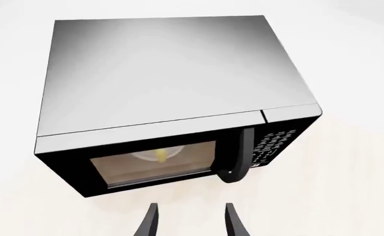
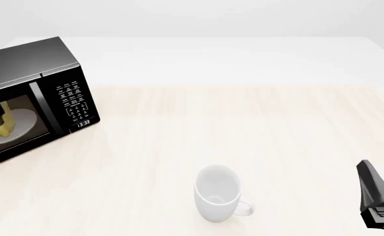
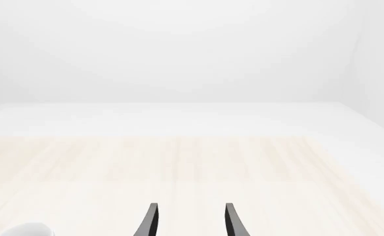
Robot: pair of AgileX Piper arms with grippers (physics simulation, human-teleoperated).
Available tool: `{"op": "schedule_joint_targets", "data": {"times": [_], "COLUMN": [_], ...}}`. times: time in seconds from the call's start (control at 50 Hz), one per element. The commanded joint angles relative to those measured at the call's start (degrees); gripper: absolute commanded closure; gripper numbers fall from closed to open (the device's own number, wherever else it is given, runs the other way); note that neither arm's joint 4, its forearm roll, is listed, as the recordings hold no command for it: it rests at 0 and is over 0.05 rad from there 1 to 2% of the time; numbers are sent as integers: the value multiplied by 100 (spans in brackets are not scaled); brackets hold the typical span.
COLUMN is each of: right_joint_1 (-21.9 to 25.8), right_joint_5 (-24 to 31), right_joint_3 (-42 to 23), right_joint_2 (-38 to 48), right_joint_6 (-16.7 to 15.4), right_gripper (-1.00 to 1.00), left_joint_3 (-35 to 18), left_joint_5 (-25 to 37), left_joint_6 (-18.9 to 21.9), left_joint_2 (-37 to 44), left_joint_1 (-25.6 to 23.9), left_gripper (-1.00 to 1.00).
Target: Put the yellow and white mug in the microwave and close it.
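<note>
Right, nearest us the right gripper (image 3: 188, 221) sits low at the near right edge of the tabletop (image 2: 277, 128), fingers parted and holding nothing, pointing across bare wood. Just ahead, near the middle, the all-white mug (image 2: 217, 193) stands upright, handle toward the right. Over on the left, the left gripper (image 1: 190, 222) hangs above and in front of the microwave (image 2: 31, 98), tilted down at it, fingers spread and holding nothing. The door is shut, handle (image 1: 239, 155) beside the keypad (image 2: 72, 101). Through the glass, the yellow and white mug (image 2: 5, 120) sits on the turntable plate (image 2: 21, 125).
</note>
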Motion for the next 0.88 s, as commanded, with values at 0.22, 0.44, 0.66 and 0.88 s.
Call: {"op": "schedule_joint_targets", "data": {"times": [0.22,0.44,0.66,0.88], "right_joint_1": [0,-2,-1,-1], "right_joint_5": [-1,0,0,0], "right_joint_3": [0,0,0,0], "right_joint_2": [-1,0,0,0], "right_joint_6": [-1,-1,0,1], "right_gripper": [-100,-100,-100,-100], "left_joint_3": [-201,-351,-492,-598], "left_joint_5": [963,1604,2109,2443], "left_joint_6": [-167,-300,-220,-199], "left_joint_2": [-1140,-1787,-2409,-2740], "left_joint_1": [241,199,243,378], "left_gripper": [-100,-100,-100,-100]}}
